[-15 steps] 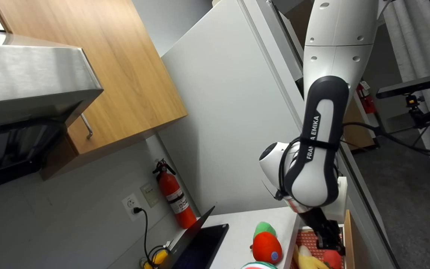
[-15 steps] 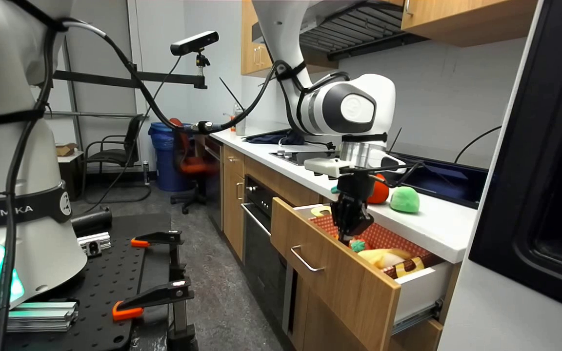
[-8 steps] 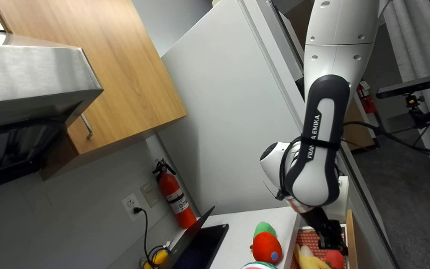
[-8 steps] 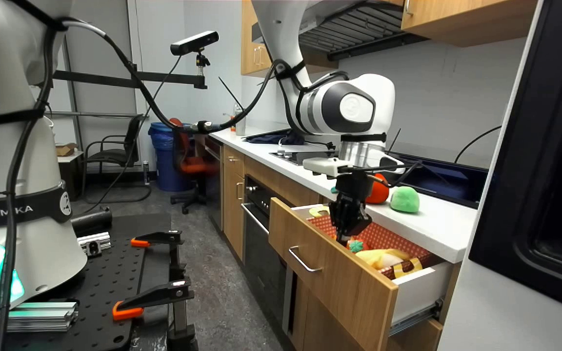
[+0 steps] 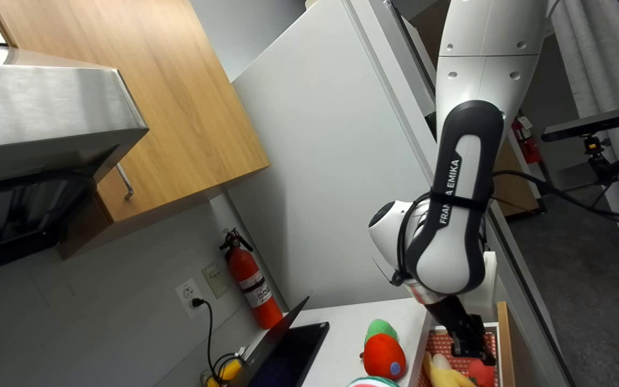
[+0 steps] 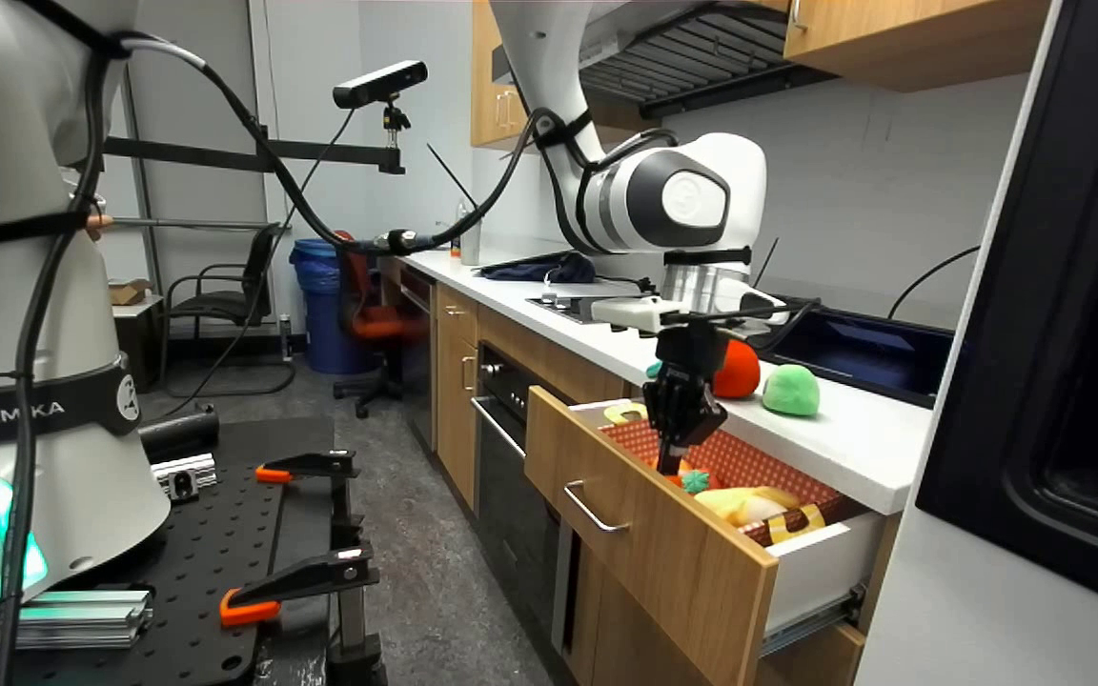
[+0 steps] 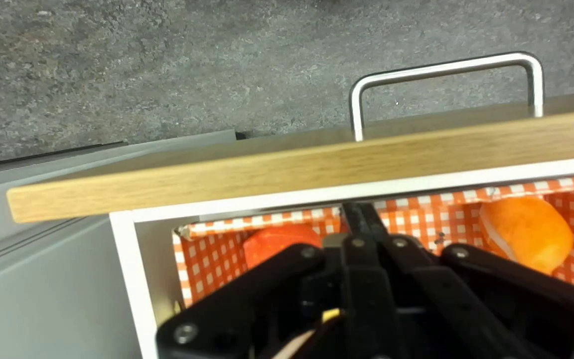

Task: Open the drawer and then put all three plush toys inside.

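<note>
Your gripper [image 7: 359, 212], pressed together, hangs inside the drawer [image 6: 663, 562] beyond the counter's front edge [image 6: 825, 462]; reaching across low could strike it.

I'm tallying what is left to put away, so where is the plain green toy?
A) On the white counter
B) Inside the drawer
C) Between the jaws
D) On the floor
A: both exterior views show the plain green toy resting on the white counter, beside a red toy.
</note>
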### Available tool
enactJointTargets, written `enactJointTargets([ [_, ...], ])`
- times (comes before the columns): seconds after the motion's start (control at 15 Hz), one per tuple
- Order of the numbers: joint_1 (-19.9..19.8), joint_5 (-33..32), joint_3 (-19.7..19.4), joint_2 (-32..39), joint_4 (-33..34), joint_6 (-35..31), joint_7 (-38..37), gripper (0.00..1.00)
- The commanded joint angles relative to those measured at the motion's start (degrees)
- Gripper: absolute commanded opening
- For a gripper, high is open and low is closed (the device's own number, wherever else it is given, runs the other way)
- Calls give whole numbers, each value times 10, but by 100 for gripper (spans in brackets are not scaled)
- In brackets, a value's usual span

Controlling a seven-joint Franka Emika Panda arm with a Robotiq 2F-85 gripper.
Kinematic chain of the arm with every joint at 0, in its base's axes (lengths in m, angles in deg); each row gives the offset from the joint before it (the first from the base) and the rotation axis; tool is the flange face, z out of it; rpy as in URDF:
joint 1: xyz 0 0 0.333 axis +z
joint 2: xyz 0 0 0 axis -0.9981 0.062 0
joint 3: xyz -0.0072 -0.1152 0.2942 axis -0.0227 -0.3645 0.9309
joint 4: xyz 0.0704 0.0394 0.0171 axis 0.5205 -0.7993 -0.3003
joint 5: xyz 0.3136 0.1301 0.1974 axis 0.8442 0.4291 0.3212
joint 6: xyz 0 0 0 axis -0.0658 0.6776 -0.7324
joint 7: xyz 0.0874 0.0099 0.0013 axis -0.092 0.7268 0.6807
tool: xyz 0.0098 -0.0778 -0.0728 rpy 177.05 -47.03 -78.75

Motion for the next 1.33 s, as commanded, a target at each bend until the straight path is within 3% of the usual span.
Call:
enactJointTargets([
  [0.0, 15, -12, -2, -40, -20, -6, -20, 0],
  [0.33, 29, -30, -5, -68, -16, -21, -34, 0],
  [1.27, 108, -208, -43, -70, 37, -120, -173, 0],
])
